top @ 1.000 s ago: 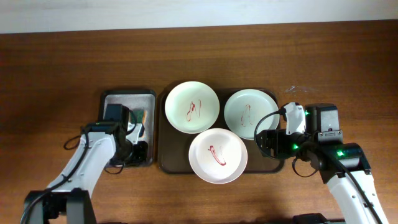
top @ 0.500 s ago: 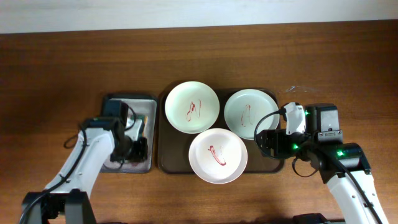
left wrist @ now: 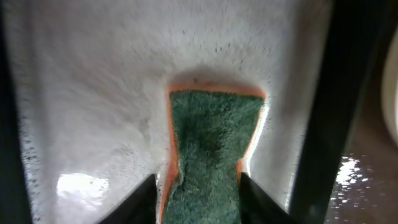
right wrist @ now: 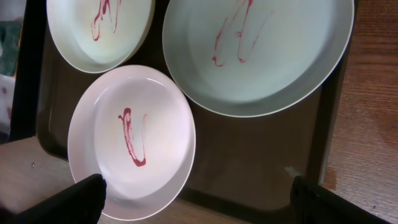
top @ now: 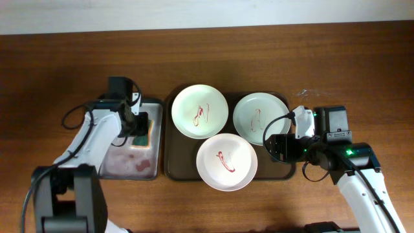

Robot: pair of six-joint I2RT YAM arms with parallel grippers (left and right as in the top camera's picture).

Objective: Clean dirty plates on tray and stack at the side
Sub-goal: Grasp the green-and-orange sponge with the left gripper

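Observation:
Three plates with thin red smears lie on the dark brown tray (top: 169, 152): one far left (top: 199, 111) (right wrist: 99, 31), one far right (top: 261, 118) (right wrist: 261, 56), one near the middle (top: 226, 162) (right wrist: 130, 149). My right gripper (top: 279, 147) (right wrist: 199, 199) hovers open over the tray's near right corner, holding nothing. Over the small black tray (top: 129, 165) (left wrist: 93, 93), my left gripper (top: 138, 126) (left wrist: 198, 199) points down. Its jaws stand partly open on either side of a green sponge with an orange edge (top: 143, 134) (left wrist: 211, 137), close against its sides.
The small black tray with a grey inside sits just left of the brown tray, almost touching it. Bare wooden table (top: 58, 65) lies around both trays. A white wall edge runs along the back.
My left gripper has moved from the near end of the small tray toward its far end, over the sponge, and its jaws have parted. The right arm has hardly moved.

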